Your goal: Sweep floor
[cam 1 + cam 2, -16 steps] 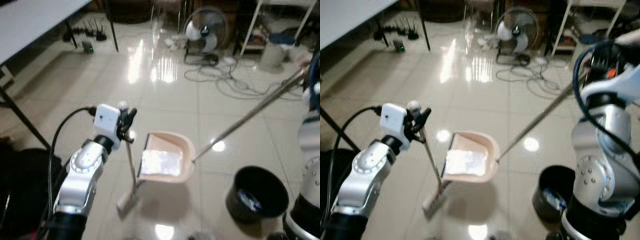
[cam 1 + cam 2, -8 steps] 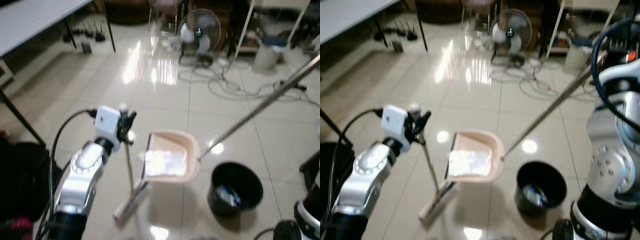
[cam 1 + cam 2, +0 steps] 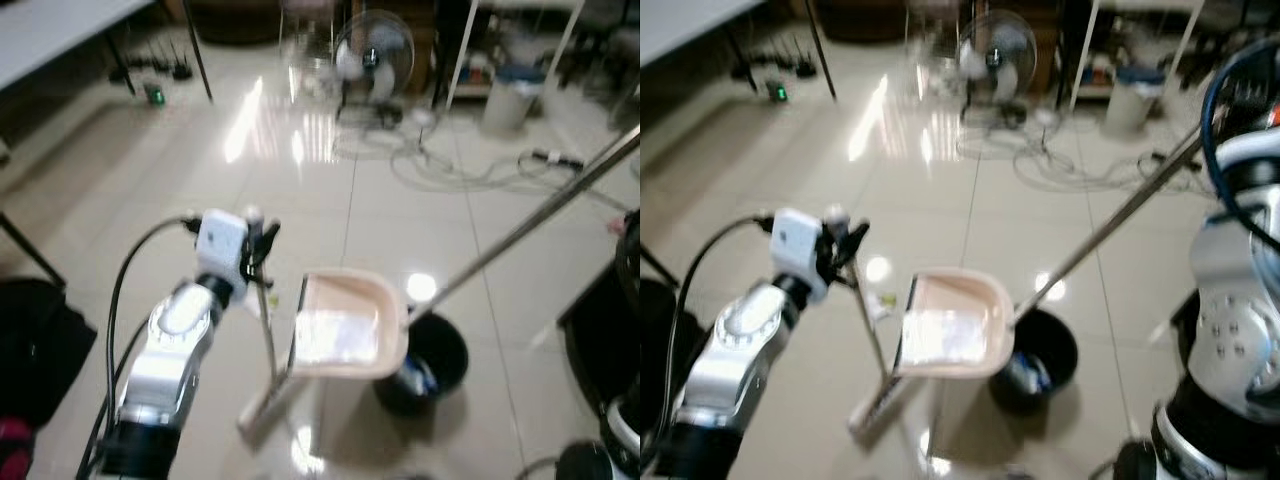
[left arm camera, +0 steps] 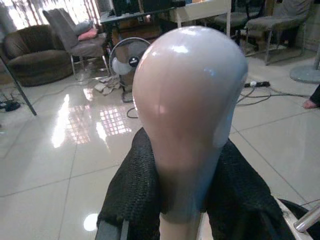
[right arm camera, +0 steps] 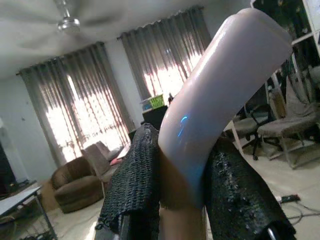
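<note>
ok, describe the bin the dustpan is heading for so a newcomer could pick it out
On the glossy tiled floor, look just in front of the robot, beside the pale dustpan. The black bin sits on the floor partly under the dustpan's edge: round, open-topped, dark against the tiles, unlike the tall pale bin by the far shelving.

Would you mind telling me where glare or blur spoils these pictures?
Left eye view: soft motion blur throughout, with bright glare patches on the glossy beige tiled floor and beside the pale pink plastic dustpan. Left wrist view: the rounded pink broom handle tip is close and soft. Right wrist view: backlit windows wash out behind the pink dustpan handle grip.
</note>
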Tool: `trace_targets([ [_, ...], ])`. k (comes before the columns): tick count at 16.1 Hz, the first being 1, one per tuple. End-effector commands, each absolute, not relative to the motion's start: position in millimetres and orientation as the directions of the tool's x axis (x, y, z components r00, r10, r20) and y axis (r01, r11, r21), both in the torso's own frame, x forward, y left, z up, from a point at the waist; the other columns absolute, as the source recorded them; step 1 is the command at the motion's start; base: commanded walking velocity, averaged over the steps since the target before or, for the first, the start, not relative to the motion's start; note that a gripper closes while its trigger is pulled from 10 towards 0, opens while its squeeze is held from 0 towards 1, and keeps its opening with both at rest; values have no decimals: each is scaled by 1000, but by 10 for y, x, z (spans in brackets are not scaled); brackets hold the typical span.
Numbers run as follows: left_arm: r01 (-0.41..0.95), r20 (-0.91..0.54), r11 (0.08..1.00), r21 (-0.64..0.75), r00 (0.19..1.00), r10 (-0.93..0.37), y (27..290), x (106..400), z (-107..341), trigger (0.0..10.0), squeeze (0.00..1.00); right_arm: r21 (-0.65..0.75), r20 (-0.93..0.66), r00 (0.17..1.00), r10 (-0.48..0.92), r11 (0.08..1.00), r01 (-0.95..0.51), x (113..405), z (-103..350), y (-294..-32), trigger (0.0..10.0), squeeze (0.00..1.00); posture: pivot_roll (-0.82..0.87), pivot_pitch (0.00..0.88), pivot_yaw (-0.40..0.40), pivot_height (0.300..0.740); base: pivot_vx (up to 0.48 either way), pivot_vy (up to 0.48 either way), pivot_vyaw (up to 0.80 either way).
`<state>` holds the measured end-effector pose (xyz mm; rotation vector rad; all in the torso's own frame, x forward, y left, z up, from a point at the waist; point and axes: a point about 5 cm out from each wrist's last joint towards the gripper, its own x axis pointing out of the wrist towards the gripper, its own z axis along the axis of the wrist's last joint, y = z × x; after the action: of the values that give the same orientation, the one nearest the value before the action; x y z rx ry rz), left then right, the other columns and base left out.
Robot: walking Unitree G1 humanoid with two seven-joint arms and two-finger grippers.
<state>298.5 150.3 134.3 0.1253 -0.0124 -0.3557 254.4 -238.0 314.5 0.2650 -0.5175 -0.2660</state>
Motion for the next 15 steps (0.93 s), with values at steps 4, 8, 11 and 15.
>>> trace_targets([
  [4,341,16,939,38,940,-342,1497,3034,1440,10000,0,330,460,820,-339,923,196,2480,3164,-2416,10000,0,-157,49,78,740,0,-18,0],
  [8,328,28,943,61,944,-330,1494,3070,1467,10000,0,328,456,820,-346,922,207,2464,3150,-2430,10000,0,-163,38,78,740,0,229,0],
  [11,333,69,936,110,937,-342,1486,3072,1517,10000,0,337,449,823,-348,919,205,2464,3138,-2432,10000,0,-162,32,77,740,0,0,0],
  [15,325,75,940,104,940,-333,1513,3080,1527,10000,0,345,446,826,-346,918,198,2460,3116,-2421,10000,0,-162,22,76,740,340,0,-503],
])
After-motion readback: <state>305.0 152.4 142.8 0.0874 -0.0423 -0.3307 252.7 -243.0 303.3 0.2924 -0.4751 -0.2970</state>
